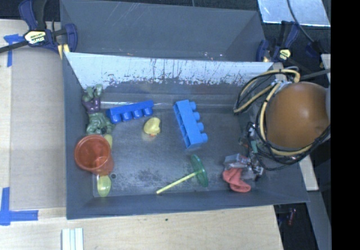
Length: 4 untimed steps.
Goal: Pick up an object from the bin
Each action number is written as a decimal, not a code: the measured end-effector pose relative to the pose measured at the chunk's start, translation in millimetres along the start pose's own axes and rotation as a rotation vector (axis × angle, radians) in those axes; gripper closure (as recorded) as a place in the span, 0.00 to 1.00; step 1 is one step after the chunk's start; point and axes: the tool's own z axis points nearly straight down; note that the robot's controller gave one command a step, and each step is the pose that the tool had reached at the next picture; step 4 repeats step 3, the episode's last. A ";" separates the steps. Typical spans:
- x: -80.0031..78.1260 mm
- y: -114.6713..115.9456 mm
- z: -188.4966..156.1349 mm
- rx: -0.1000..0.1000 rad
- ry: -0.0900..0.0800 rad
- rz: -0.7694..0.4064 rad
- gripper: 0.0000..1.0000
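My gripper (243,166) hangs low at the bin's right side, near the front wall. Right under and in front of it lies a small red, curved thing (236,180), touching or nearly touching the fingertips. I cannot see if that thing sits between them. To the left of the gripper rests a green toy mallet head with a long yellow-green handle (188,177).
A large blue block (189,123) lies mid-bin, a small yellow piece (151,126) left of it, and a long blue block (130,112) farther left. An orange cup (93,153), a green-purple figure (95,111) and a yellow-green bit (103,185) crowd the left wall.
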 end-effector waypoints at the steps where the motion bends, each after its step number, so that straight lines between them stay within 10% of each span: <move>1: 0.5 3.1 -25.6 -0.009 0.001 0.001 1.00; 4: -0.6 0.0 -97.5 0.001 -0.004 0.004 1.00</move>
